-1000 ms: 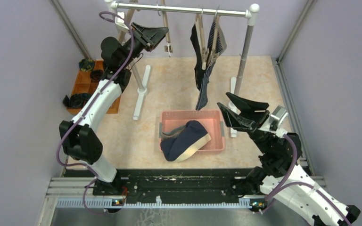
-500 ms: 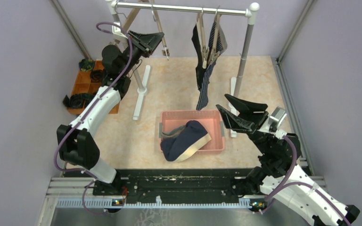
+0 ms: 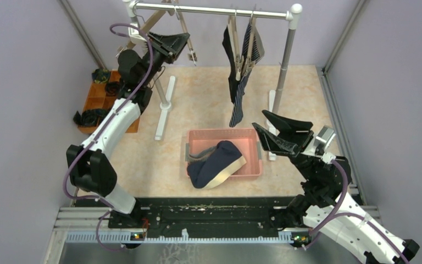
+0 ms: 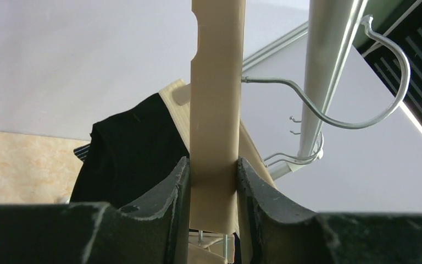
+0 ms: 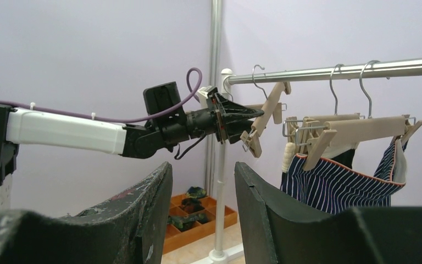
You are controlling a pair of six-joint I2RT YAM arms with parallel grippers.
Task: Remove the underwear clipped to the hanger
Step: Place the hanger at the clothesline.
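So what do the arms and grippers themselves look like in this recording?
The left arm and right arm have white box-shaped links joined by black joints, with a purple cable looping along each. The left gripper and right gripper are black, with two broad, wedge-shaped fingers, scuffed pale along their edges.

black boxers (image 4: 126, 154) and navy white-striped boxers (image 5: 335, 184) hang side by side, clipped to wooden hangers (image 5: 362, 129) on rail (image 3: 214, 9). plain navy boxers (image 3: 215, 162) lie crumpled in pink basket (image 3: 251, 135); grey-white striped pair (image 3: 197, 158) peeks out at their left.
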